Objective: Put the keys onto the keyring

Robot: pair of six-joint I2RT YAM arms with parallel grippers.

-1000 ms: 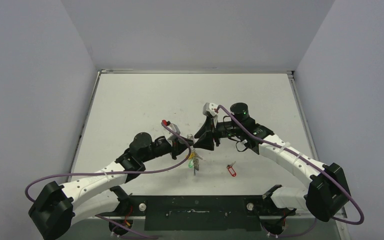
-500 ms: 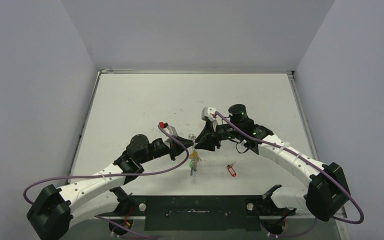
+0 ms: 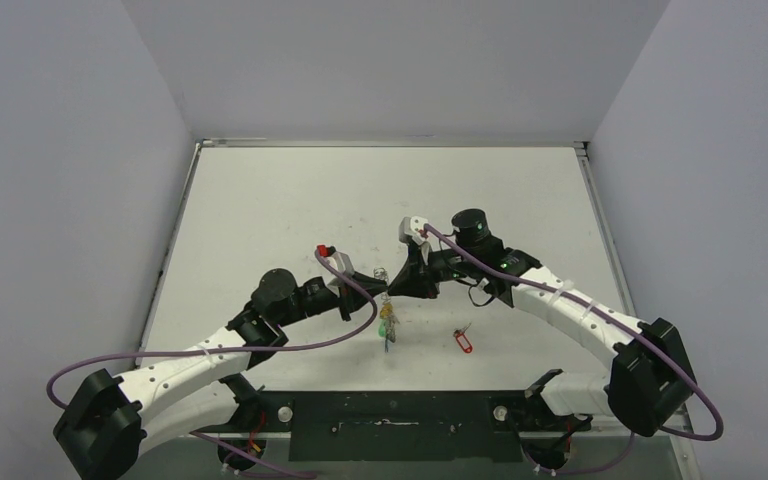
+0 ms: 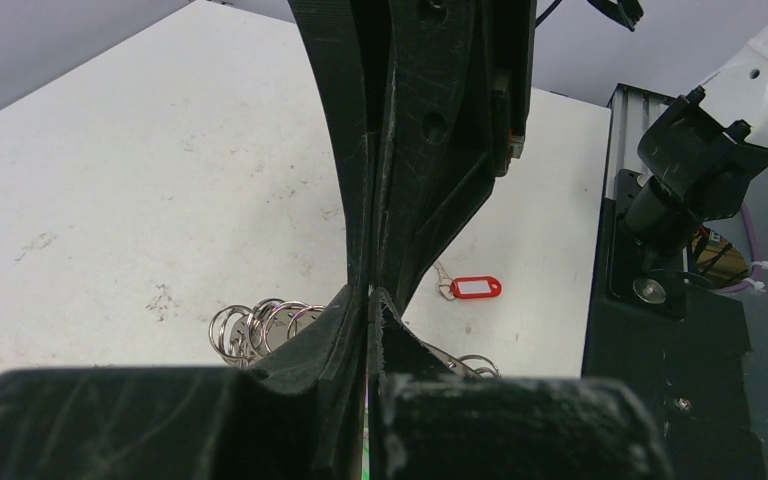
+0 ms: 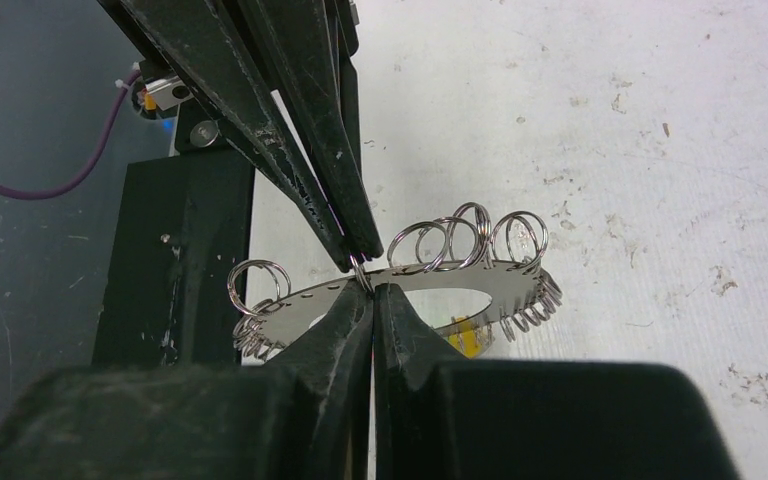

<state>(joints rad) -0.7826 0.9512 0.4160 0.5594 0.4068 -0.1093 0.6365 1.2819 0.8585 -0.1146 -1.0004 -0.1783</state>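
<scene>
The keyring (image 5: pixel 505 277), a flat grey ring edged with wire loops, hangs level above the table between both grippers. My right gripper (image 5: pixel 372 290) is shut on its near rim. My left gripper (image 4: pixel 370 296) is shut on a small loop at the same spot, tip to tip with the right fingers (image 4: pixel 400 180). In the top view the two grippers (image 3: pixel 375 290) (image 3: pixel 402 285) meet at mid-table. A key with a red tag (image 3: pixel 463 341) lies on the table, also in the left wrist view (image 4: pixel 475 288). Tags (image 3: pixel 388 322) dangle under the ring, yellow and green with a bluish end.
The black base rail (image 3: pixel 390 412) runs along the near edge and shows in the left wrist view (image 4: pixel 660 330). Purple cables (image 3: pixel 290 345) trail from both wrists. The white tabletop (image 3: pixel 290 200) has walls on three sides.
Both grippers have shifted slightly left and nearer, keeping the keyring between them. The dangling tags have swung a little left. The red-tagged key has not moved.
</scene>
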